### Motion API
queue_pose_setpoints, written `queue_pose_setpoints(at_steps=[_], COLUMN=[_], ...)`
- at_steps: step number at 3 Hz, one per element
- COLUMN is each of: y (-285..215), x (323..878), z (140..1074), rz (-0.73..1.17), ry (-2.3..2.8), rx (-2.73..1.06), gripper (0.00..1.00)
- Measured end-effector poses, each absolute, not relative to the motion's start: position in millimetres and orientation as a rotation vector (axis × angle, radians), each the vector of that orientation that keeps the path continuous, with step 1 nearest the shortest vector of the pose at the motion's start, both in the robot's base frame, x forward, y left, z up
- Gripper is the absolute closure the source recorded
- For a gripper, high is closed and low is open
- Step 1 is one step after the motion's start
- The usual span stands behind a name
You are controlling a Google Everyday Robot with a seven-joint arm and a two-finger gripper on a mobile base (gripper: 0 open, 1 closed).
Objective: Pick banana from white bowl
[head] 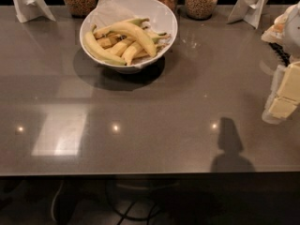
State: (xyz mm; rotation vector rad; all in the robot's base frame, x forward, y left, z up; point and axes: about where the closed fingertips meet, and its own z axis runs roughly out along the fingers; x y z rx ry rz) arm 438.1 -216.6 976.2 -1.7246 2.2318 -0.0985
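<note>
Grey counter [154, 121], white bowl [163, 14] of bananas [129, 32] near back, hand [284, 99] at right edge

No readable text; gripper [283, 102] far right

Bananas [125, 37] fill the white bowl [163, 14]; seemingly the gripper [283, 98] hangs far right.

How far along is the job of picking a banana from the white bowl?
Done: nothing yet; the bananas all lie in the white bowl. In hand: the gripper is at the right edge of the table, well apart from the bowl. Left: reach the bowl, grasp one banana, lift it out.
</note>
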Motion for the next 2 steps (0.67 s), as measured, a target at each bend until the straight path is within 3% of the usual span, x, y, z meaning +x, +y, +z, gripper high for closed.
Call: queue_pose_setpoints(at_steps=[2], y=[-197], x=[457], z=[981], rz=[-0.073], ry=[2.143], rx=[-1.679], gripper=[0.0])
